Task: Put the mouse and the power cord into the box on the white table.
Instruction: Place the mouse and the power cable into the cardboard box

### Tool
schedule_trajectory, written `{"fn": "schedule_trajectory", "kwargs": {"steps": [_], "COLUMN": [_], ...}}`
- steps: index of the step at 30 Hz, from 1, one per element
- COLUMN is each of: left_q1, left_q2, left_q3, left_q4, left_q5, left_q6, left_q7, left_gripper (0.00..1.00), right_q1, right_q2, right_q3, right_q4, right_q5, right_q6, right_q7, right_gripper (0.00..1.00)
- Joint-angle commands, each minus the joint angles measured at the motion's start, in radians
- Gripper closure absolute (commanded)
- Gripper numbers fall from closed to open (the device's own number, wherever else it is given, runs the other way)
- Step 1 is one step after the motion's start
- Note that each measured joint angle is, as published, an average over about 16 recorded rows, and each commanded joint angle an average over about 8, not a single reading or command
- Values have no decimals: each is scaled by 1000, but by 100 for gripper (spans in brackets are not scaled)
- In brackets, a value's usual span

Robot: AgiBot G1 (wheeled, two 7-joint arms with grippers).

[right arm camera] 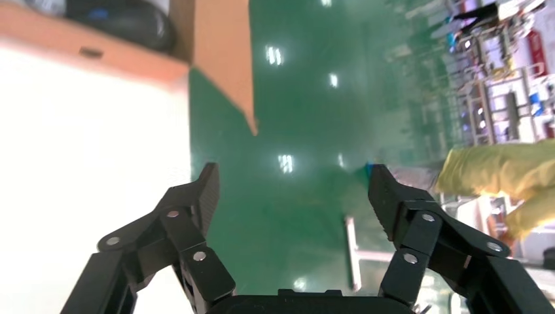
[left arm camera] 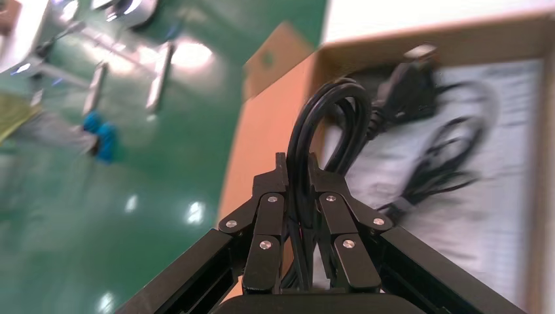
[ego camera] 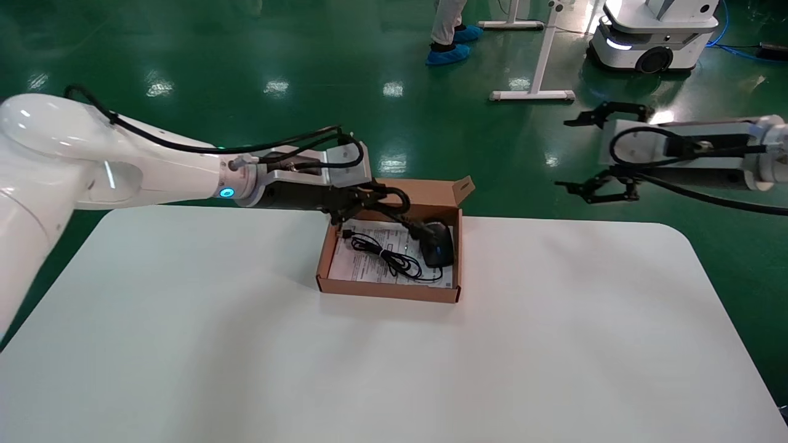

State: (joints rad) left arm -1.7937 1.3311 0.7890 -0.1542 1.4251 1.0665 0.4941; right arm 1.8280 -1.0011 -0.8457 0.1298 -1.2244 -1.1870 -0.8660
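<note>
Left gripper (left arm camera: 298, 171) is gripping the power cord (left arm camera: 327, 118) over the box (ego camera: 431, 194) by the bench's far edge; mouse (ego camera: 438, 243) is lying inside. Right gripper (ego camera: 600, 151) is moving, open. Risk: coil springing over the wall on release.

The white table (ego camera: 554, 344) with rounded corners carries only the open brown box (ego camera: 386, 289).

Glossy green floor (ego camera: 246, 74) with light glare, white stand legs (ego camera: 534, 93) beyond
</note>
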Motion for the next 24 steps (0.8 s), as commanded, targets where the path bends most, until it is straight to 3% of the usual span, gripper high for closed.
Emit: {"fn": "schedule_trajectory", "kwargs": {"steps": [1,13,14,21,24], "left_q1": [7,50,52,62,63], "left_q2": [15,19,19,18,17], "left_q3": [0,7,8,15,16], "left_q4": [21,-18,-21,-28,-29], "left_q5": [3,-31,-33,-41,-43], "left_q6": [-60,1,10,38,40], "left_q7": [18,29,29,36,37], "left_gripper": [100,98,89,4,0], "right_q1": [2,11,12,17,16], "right_q2": [17,80,86,125,131], "right_q3": [-2,-10,-11,-15,-15], "right_q4": [-15,-71,-73,-83,-83], "right_q5": [-3,-16,-18,-24,-23], "right_q6": [-13,-45,-50,-81,-86], "right_q7": [-12,-31,-33,-46,-46], "right_gripper": [0,0,0,0,0]}}
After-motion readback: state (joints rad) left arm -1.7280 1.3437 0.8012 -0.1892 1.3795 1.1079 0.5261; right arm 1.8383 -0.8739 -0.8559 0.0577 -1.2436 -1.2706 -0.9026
